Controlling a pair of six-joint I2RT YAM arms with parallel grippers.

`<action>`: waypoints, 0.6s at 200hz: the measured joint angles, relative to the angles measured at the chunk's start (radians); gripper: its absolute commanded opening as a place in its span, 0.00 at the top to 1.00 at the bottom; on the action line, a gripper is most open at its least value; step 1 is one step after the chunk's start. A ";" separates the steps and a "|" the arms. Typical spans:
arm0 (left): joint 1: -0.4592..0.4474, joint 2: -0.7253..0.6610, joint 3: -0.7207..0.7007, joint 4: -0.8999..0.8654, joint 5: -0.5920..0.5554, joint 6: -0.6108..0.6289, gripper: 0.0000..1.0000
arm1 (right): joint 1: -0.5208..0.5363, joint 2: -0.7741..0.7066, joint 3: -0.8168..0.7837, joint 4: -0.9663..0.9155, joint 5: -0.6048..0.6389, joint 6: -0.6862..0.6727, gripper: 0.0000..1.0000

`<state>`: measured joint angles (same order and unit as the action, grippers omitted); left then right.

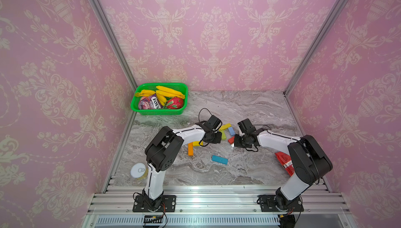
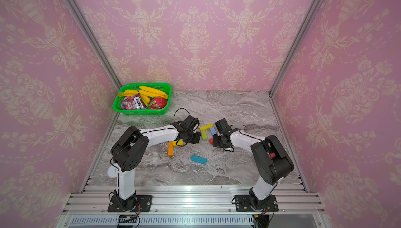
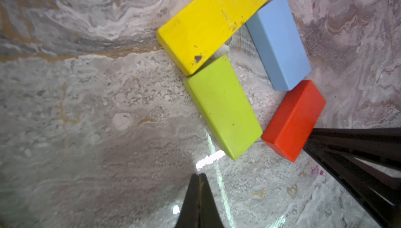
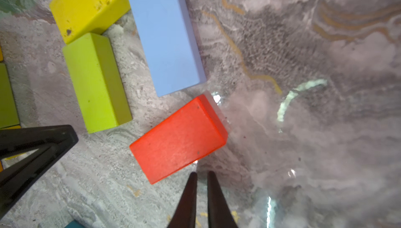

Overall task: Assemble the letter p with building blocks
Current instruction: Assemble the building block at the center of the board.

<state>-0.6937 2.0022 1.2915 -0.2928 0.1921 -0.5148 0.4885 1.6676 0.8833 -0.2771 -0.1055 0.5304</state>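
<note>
top views: building blocks (image 1: 225, 127) sit mid-frame on the bench (image 1: 249, 172), partly hidden by both wrists. orange block (image 1: 190, 148) and teal block (image 1: 219, 159) are lower down. green basket (image 2: 141, 113) is up left, can (image 1: 138, 171) lower left, red packet (image 1: 284, 161) under the right arm.

left wrist: left pincer (image 3: 199, 175) pinched closed, empty, near the lime block (image 3: 223, 107).

right wrist: right pincer (image 4: 202, 173) just a narrow slit, empty, tips just beside the red block (image 4: 180, 140).

Lab booth: aluminium frame (image 1: 107, 30), wallpaper (image 1: 217, 31)
</note>
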 measured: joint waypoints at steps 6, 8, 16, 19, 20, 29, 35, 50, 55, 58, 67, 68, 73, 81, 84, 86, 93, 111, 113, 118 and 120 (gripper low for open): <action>0.000 0.008 0.006 0.000 0.005 0.000 1.00 | 0.000 0.000 0.000 0.000 -0.003 0.000 0.86; 0.000 0.011 0.008 0.002 0.010 -0.001 1.00 | 0.000 0.000 0.000 0.000 -0.003 0.000 0.86; 0.000 0.017 0.018 0.001 0.012 -0.003 1.00 | 0.000 0.002 0.001 0.000 -0.004 0.000 0.86; 0.000 0.019 0.021 0.001 0.013 -0.003 1.00 | 0.000 0.002 0.001 0.000 -0.004 0.000 0.86; 0.000 0.019 0.022 0.001 0.013 -0.003 1.00 | 0.000 0.002 0.001 0.000 -0.004 0.000 0.86; 0.000 0.026 0.031 0.001 0.014 -0.003 1.00 | 0.000 0.002 0.003 0.000 -0.006 0.000 0.86; 0.000 0.029 0.036 0.000 0.016 -0.003 1.00 | -0.002 0.003 0.003 0.000 -0.008 0.000 0.86; 0.000 0.039 0.047 0.000 0.021 -0.003 1.00 | -0.005 0.006 0.006 0.000 -0.013 0.000 0.86; 0.000 0.041 0.049 0.000 0.021 -0.003 1.00 | -0.005 0.008 0.007 0.000 -0.014 -0.001 0.86; 0.000 0.042 0.051 0.000 0.022 -0.003 1.00 | -0.006 0.009 0.008 0.000 -0.015 0.000 0.86; 0.000 0.044 0.053 0.000 0.023 -0.003 1.00 | -0.006 0.012 0.011 0.001 -0.019 0.000 0.86; 0.000 0.044 0.053 0.000 0.024 -0.003 1.00 | -0.006 0.013 0.012 0.001 -0.019 -0.001 0.86; 0.000 0.045 0.054 0.000 0.024 -0.004 1.00 | -0.006 0.013 0.013 0.002 -0.021 -0.001 0.86; 0.000 0.047 0.057 0.000 0.024 -0.004 1.00 | -0.006 0.015 0.014 0.004 -0.022 -0.001 0.86; 0.000 0.048 0.059 0.000 0.024 -0.004 1.00 | -0.006 0.016 0.014 0.005 -0.023 -0.001 0.85; 0.000 0.050 0.060 0.000 0.024 -0.004 1.00 | -0.006 0.016 0.014 0.005 -0.023 -0.001 0.86; 0.000 0.054 0.066 0.000 0.024 -0.004 1.00 | -0.006 0.017 0.016 0.006 -0.023 -0.001 0.86; 0.000 0.067 0.084 0.000 0.029 -0.004 1.00 | -0.008 0.019 0.017 0.007 -0.024 -0.001 0.85; 0.000 0.068 0.085 0.000 0.029 -0.004 1.00 | -0.008 0.019 0.017 0.008 -0.026 -0.001 0.85; 0.000 0.070 0.088 0.000 0.031 -0.004 1.00 | -0.009 0.019 0.017 0.007 -0.027 0.000 0.85; 0.000 0.070 0.089 0.000 0.031 -0.004 1.00 | -0.010 0.019 0.017 0.007 -0.027 -0.001 0.85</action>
<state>-0.6937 2.0724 1.3808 -0.2924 0.2230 -0.5190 0.4786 1.6863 0.9005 -0.2699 -0.1329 0.5297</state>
